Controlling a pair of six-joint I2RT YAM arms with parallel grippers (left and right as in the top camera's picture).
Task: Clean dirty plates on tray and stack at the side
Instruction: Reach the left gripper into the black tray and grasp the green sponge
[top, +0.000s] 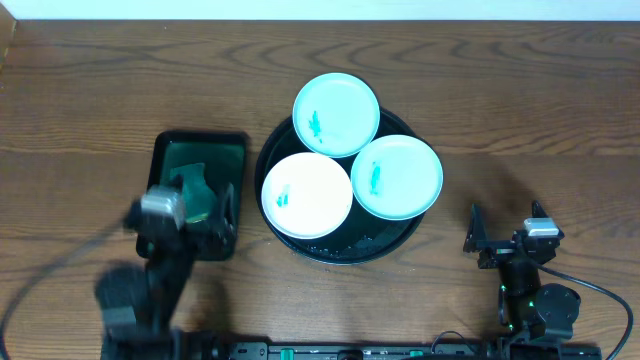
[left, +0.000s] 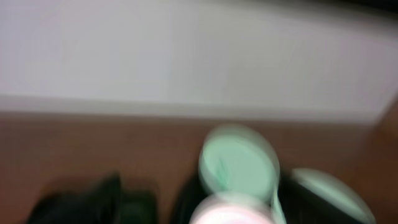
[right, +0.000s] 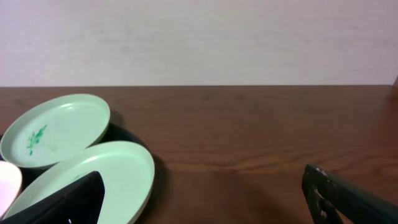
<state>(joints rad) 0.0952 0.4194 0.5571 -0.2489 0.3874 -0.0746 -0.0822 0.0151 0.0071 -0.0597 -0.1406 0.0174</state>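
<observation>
The round black tray (top: 350, 252) sits mid-table and holds three plates. The far plate (top: 336, 114) and the right plate (top: 397, 177) each bear a green smear. The left plate (top: 307, 194) looks whiter, with a faint mark. My left gripper (top: 205, 205) hovers blurred over the small rectangular tray, left of the round tray; its jaws are unclear. The left wrist view is a blur showing the plates (left: 239, 163). My right gripper (top: 503, 240) is open and empty, right of the round tray. In the right wrist view its fingers (right: 205, 205) flank bare wood, with the right plate (right: 118, 174) at the left.
A small rectangular black tray with a green inside (top: 205, 155) lies left of the round tray, with a greenish object in it under my left gripper. Cables trail at the near edge. A pale wall backs the table.
</observation>
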